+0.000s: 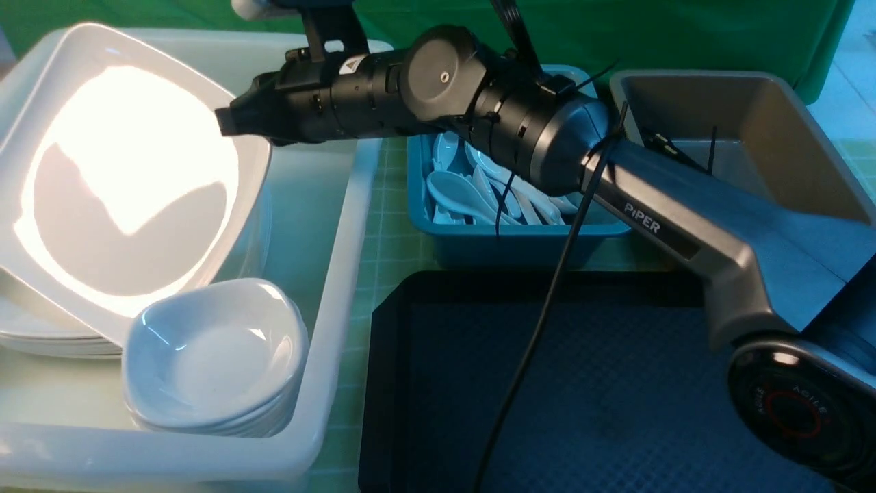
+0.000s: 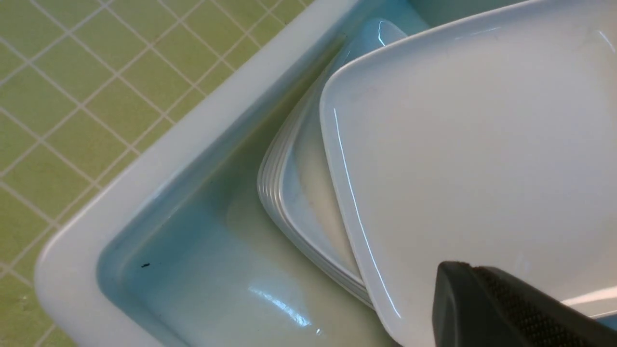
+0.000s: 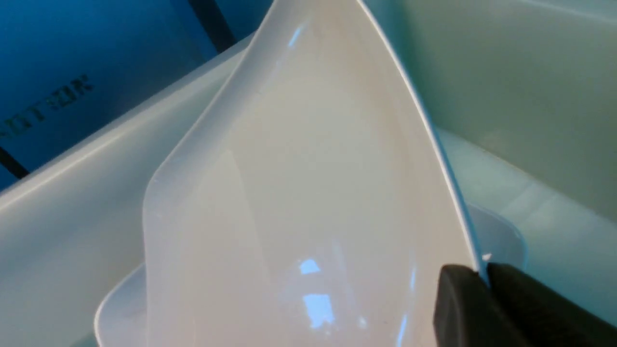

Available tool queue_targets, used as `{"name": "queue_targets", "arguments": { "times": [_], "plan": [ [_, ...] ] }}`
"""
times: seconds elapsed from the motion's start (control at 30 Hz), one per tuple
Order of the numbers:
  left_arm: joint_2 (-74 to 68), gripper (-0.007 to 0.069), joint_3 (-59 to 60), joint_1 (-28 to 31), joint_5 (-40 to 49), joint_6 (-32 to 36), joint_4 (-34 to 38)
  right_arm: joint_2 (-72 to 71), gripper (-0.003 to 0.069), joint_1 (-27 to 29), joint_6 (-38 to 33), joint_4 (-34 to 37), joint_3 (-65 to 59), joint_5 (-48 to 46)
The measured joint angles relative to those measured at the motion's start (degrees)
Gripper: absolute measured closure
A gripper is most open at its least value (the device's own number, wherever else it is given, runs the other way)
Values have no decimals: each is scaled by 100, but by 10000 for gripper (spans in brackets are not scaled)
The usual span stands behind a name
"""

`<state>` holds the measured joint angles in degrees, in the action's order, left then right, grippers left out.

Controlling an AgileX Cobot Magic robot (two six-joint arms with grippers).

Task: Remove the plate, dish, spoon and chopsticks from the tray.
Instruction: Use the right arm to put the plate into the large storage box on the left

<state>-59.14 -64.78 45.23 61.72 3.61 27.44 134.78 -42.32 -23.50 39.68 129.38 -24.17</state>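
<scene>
From the front, the right gripper point(image 1: 227, 123) reaches across to the robot's left and pinches the far right edge of a large glossy white rectangular plate point(image 1: 130, 171). The plate is tilted over a stack of matching white plates point(image 1: 48, 337) inside a pale white plastic tub point(image 1: 342, 274). A stack of small rounded-square white dishes point(image 1: 212, 356) sits in the same tub, nearer the robot. A blue tub point(image 1: 520, 239) of white soup spoons point(image 1: 452, 192) and a grey tub point(image 1: 753, 103) stand beyond the big black diamond-textured tray point(image 1: 616, 397) on the green gridded worktop point(image 1: 390, 226).

The left wrist view shows the plate point(image 2: 458, 144) overlapping the stack point(image 2: 289, 193). The black left gripper point(image 2: 511, 313) is closed on nothing.

In the right wrist view the right gripper point(image 3: 482, 284) is closed tight on the plate's point(image 3: 299, 193) thin rim.
</scene>
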Motion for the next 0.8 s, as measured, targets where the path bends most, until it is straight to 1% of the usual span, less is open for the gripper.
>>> {"name": "queue_targets", "arguments": {
  "times": [0.1,0.27,0.37,0.43,0.57,0.8],
  "plan": [
    [0,626,0,0,0,19,-14,12,633,0,-321,-134,6,34],
    [0,626,0,0,5,48,-14,89,631,0,-626,-133,11,179],
    [0,626,0,0,6,66,-14,194,629,0,-592,-114,29,344],
    [0,626,0,0,6,66,-14,259,629,0,-371,-107,33,417],
    [0,626,0,0,6,66,-20,473,629,0,629,-140,39,701],
    [0,626,0,0,6,66,-20,595,631,0,1517,-300,34,1009]
  ]
}}
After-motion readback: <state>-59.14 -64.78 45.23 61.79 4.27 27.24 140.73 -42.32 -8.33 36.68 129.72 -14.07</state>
